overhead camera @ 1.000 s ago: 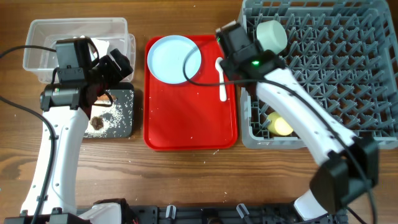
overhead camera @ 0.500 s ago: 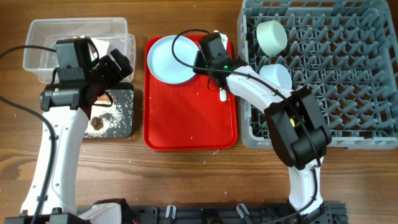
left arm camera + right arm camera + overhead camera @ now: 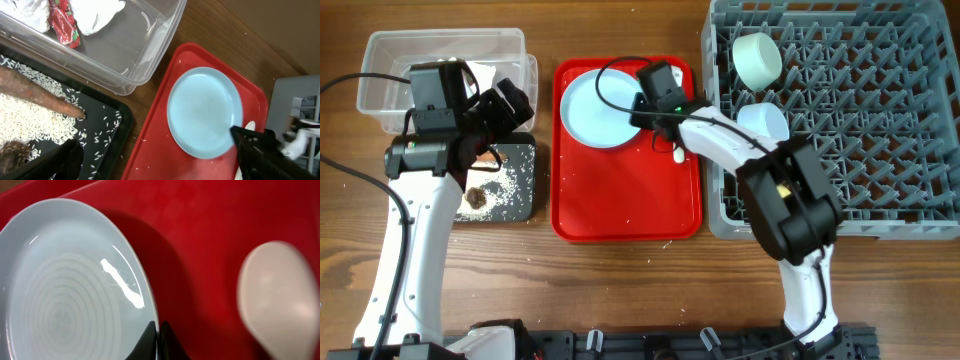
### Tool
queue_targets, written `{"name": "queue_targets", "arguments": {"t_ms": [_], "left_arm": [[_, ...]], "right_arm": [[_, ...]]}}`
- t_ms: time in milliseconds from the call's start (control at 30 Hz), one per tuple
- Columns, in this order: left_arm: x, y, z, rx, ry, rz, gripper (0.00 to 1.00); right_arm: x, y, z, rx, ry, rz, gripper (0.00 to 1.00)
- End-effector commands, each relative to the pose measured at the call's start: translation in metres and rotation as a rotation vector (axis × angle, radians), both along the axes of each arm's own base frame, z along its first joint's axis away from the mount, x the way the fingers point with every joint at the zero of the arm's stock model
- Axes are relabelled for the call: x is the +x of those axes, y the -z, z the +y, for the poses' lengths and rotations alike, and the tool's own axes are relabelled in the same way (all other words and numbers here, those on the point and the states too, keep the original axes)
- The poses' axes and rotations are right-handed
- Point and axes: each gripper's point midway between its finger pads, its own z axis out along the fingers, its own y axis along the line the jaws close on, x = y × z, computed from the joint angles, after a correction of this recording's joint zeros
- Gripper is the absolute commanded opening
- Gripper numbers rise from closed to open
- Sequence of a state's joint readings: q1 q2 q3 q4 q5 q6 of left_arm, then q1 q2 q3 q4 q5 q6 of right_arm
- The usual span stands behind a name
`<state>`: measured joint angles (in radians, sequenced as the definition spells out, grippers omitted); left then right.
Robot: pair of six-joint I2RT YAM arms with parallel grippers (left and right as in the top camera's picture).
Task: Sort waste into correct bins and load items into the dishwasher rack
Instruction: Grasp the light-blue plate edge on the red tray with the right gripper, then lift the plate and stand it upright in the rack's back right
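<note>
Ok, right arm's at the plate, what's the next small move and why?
Probably ease the right gripper up slightly to test its hold. In the wrist view its jaws sit nearly together at the plate's right rim, but a firm pinch isn't clear. The plate lies flat on the red tray, the spoon close beside.

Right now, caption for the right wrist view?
Right gripper at the plate rim on the red tray, blurred spoon beside.
</note>
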<state>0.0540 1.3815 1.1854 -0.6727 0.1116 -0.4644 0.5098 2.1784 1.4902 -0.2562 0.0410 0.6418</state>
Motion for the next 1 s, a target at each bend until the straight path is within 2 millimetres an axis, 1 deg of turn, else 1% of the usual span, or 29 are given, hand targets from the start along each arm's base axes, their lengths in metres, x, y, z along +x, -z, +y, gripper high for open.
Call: {"name": "queue_targets", "arguments": {"t_ms": [0, 33, 67, 100, 133, 167, 200, 233, 267, 300, 333, 467, 500, 600, 633, 667, 733, 767, 800, 833, 867, 900, 933, 967], "left_arm": [[0.001, -0.007, -0.003, 0.003, 0.023, -0.021, 1.00], [0.001, -0.007, -0.003, 0.003, 0.023, -0.021, 1.00], [0.000, -0.007, -0.003, 0.003, 0.023, -0.021, 1.00], [0.001, -0.007, -0.003, 0.003, 0.022, -0.021, 1.00], [0.001, -0.007, -0.003, 0.003, 0.023, -0.021, 1.00], [0.001, -0.007, -0.003, 0.003, 0.023, -0.021, 1.00], [0.001, -0.007, -0.003, 0.003, 0.023, -0.021, 1.00], [0.001, -0.007, -0.003, 0.003, 0.023, -0.021, 1.00], [0.001, -0.007, -0.003, 0.003, 0.023, -0.021, 1.00], [0.001, -0.007, -0.003, 0.003, 0.023, -0.021, 1.00], [0.000, -0.007, -0.003, 0.003, 0.023, -0.021, 1.00], [0.001, -0.007, -0.003, 0.003, 0.023, -0.021, 1.00], [0.001, -0.007, -0.003, 0.003, 0.023, -0.021, 1.00], [0.001, -0.007, -0.003, 0.003, 0.023, -0.021, 1.00], [0.001, -0.007, -0.003, 0.003, 0.023, -0.021, 1.00], [0.001, -0.007, -0.003, 0.003, 0.023, -0.021, 1.00], [0.001, -0.007, -0.003, 0.003, 0.023, -0.021, 1.00], [0.001, -0.007, -0.003, 0.003, 0.023, -0.021, 1.00], [0.000, -0.007, -0.003, 0.003, 0.023, -0.021, 1.00], [0.000, -0.007, -0.003, 0.003, 0.023, -0.021, 1.00], [0.000, -0.007, -0.003, 0.003, 0.023, -0.021, 1.00], [0.001, -0.007, -0.003, 0.003, 0.023, -0.021, 1.00], [0.001, -0.007, -0.003, 0.003, 0.023, -0.021, 1.00], [0.001, -0.007, -0.003, 0.003, 0.023, -0.021, 1.00]], "right_arm": [[0.022, -0.127, -0.039, -0.124, -0.067, -0.291, 0.04], [0.022, -0.169, -0.055, -0.195, -0.094, -0.388, 0.04], [0.020, -0.204, -0.073, -0.275, -0.087, -0.465, 0.04], [0.004, -0.287, -0.137, -0.477, 0.071, -0.614, 0.04], [-0.022, -0.342, -0.193, -0.723, 0.150, -0.668, 0.04], [-0.038, -0.362, -0.222, -0.943, 0.094, -0.640, 0.04], [-0.044, -0.369, -0.239, -1.061, 0.062, -0.605, 0.04], [-0.047, -0.372, -0.254, -1.126, 0.066, -0.574, 0.05], [-0.048, -0.372, -0.268, -1.184, 0.061, -0.538, 0.04], [-0.047, -0.366, -0.287, -1.263, 0.023, -0.471, 0.04], [-0.045, -0.356, -0.302, -1.305, -0.025, -0.411, 0.04], [-0.032, -0.311, -0.335, -1.349, -0.186, -0.251, 0.04], [-0.026, -0.294, -0.346, -1.366, -0.218, -0.189, 0.04], [-0.013, -0.256, -0.357, -1.361, -0.262, -0.095, 0.04], [-0.008, -0.240, -0.361, -1.356, -0.278, -0.061, 0.04], [-0.004, -0.228, -0.362, -1.348, -0.287, -0.040, 0.04], [0.004, -0.200, -0.360, -1.327, -0.332, -0.002, 0.04], [0.008, -0.191, -0.357, -1.306, -0.347, -0.001, 0.04], [0.015, -0.174, -0.346, -1.227, -0.361, -0.031, 0.04], [0.016, -0.170, -0.341, -1.192, -0.371, -0.048, 0.08], [0.018, -0.164, -0.333, -1.148, -0.402, -0.067, 0.20], [0.020, -0.162, -0.328, -1.117, -0.400, -0.086, 0.34], [0.021, -0.162, -0.327, -1.104, -0.391, -0.094, 0.46], [0.022, -0.164, -0.327, -1.077, -0.342, -0.108, 0.65]]}}
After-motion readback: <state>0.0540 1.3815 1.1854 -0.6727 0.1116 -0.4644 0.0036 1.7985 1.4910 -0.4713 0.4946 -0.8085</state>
